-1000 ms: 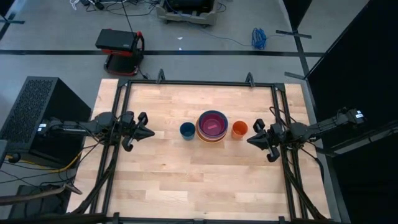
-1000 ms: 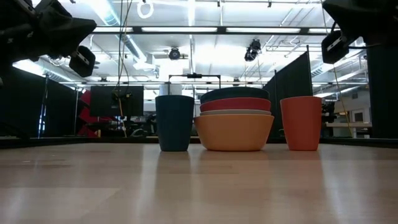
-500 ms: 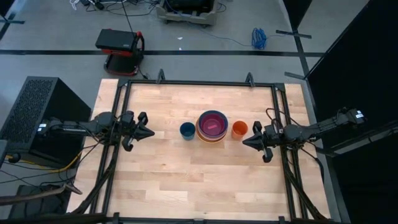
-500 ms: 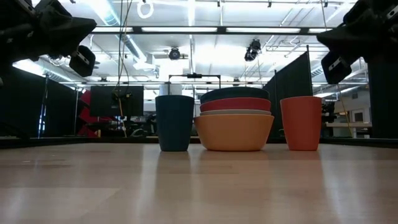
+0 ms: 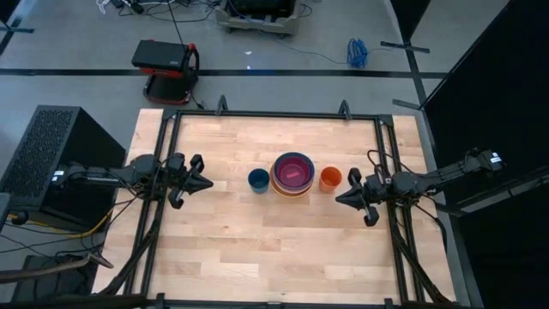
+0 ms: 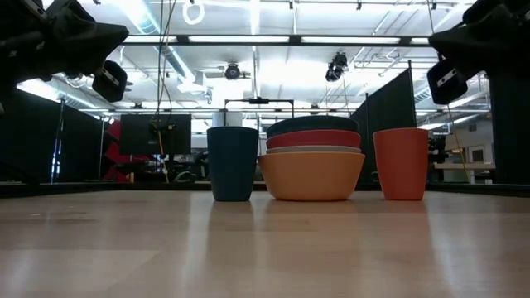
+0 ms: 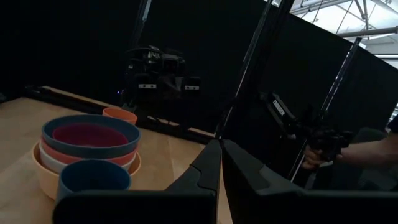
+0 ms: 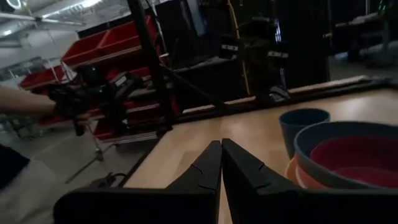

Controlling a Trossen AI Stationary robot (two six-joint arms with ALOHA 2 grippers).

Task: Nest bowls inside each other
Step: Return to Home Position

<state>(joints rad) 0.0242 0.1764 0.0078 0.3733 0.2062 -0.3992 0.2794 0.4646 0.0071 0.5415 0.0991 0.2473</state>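
The bowls (image 5: 292,174) stand nested in one stack at the table's middle. In the low view the orange bowl (image 6: 312,175) rests on the wood, with white, red-orange and teal-blue rims above it. From above, the magenta-pink bowl (image 5: 292,172) shows inside the teal one. My left gripper (image 5: 208,183) hovers shut to the left of the stack, above the table. My right gripper (image 5: 339,198) hovers shut to the right of it. Both point toward the stack and hold nothing. The wrist views show each pair of fingertips closed: left (image 7: 221,146), right (image 8: 221,144).
A small dark blue cup (image 5: 258,180) stands just left of the stack and a small orange cup (image 5: 330,178) just right of it. A black frame (image 5: 274,115) borders the tabletop. A person's hand (image 7: 367,152) shows beyond the table. Bare wood lies toward the near edge.
My right gripper has tipped its fingers downward to about level and now sits a little lower, nearer the orange cup. It has stayed shut. The bowls and cups have not moved.
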